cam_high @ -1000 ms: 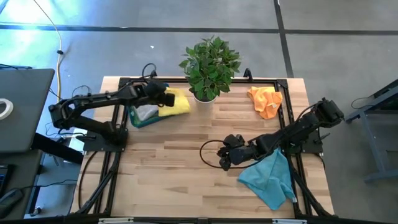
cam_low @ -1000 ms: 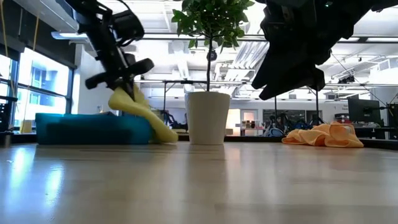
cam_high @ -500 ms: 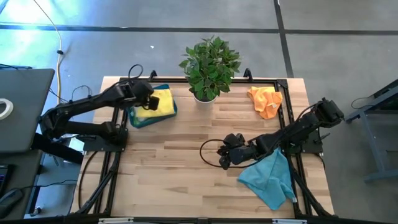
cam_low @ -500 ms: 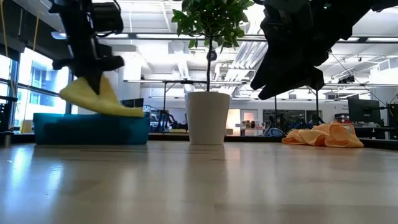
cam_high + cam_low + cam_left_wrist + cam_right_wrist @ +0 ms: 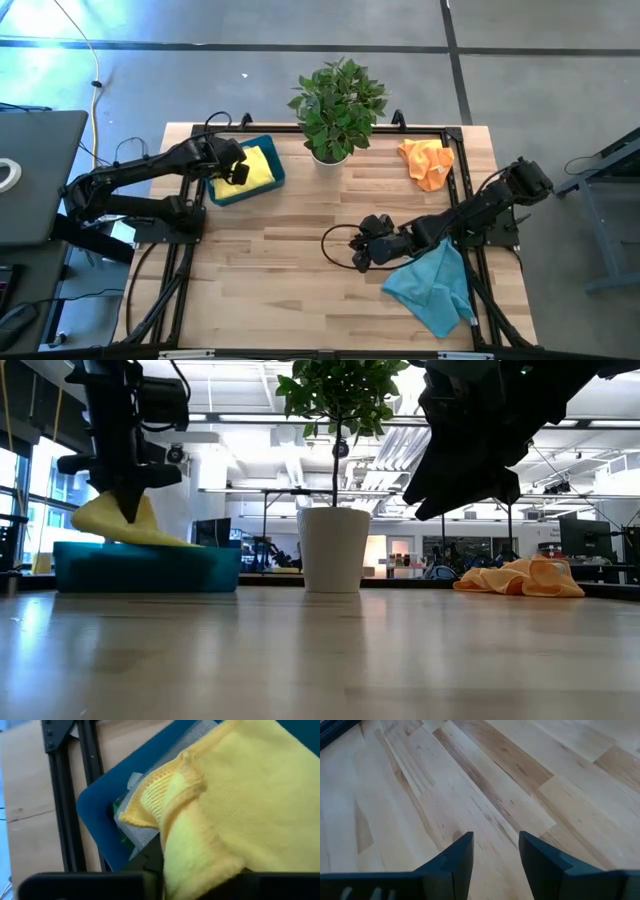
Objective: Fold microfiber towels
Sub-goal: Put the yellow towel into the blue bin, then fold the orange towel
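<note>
One yellow towel [image 5: 257, 167] lies in your blue tray [image 5: 262, 189] at the tabletop's [image 5: 280, 270] far left, over a grey cloth [image 5: 150, 832]. Your left gripper [image 5: 237, 170] sits on it; whether its jaws grip, I cannot tell. Your right gripper [image 5: 362, 256] hovers mid-tabletop, jaws apart and empty, beside the teal towel [image 5: 435, 288]. The orange towel [image 5: 426, 161] lies crumpled far right.

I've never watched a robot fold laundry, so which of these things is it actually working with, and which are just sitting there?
Part of the job:
yellow towel, at the left gripper, over the blue tray
orange towel
teal towel
right gripper, open and empty

Just lying about:
potted plant
</note>
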### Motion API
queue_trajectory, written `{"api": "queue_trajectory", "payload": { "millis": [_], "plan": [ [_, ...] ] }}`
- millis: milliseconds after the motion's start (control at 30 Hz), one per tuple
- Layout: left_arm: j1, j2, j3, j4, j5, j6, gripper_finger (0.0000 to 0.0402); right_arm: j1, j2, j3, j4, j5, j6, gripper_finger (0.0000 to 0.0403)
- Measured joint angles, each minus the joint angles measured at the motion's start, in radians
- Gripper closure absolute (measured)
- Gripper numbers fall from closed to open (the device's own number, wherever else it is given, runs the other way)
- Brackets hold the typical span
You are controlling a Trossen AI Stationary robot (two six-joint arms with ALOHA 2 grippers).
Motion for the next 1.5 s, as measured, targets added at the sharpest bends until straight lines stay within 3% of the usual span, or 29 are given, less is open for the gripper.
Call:
{"api": "queue_trajectory", "payload": {
  "millis": [267,433,633,833,1000,1200,1500],
  "plan": [
    [0.002,0.0,0.028,-0.031,-0.001,0.081,0.0256,0.0,0.0,0.0,0.0,-0.048,-0.03,0.0254],
    [0.001,0.0,0.12,-0.06,-0.024,0.068,0.0229,-0.014,-0.002,0.0,-0.062,-0.051,-0.031,0.0254],
    [-0.063,0.0,0.226,-0.011,0.165,0.058,0.0231,-0.122,-0.014,0.0,-0.333,-0.052,0.108,0.0254],
    [-0.235,0.0,0.241,0.245,0.381,0.066,0.0232,-0.277,-0.019,0.061,-0.667,-0.028,0.096,0.0254],
    [-0.416,0.0,0.241,0.516,0.402,0.059,0.0232,-0.442,-0.019,0.093,-0.922,0.077,0.068,0.0254],
    [-0.586,0.0,0.241,0.801,0.4,0.059,0.0232,-0.649,-0.019,0.017,-0.82,-0.04,-0.163,0.0254],
    [-0.719,0.0,0.241,0.973,0.312,0.074,0.0232,-0.808,-0.019,0.011,-0.759,0.007,-0.294,0.0254]
  ]
}}
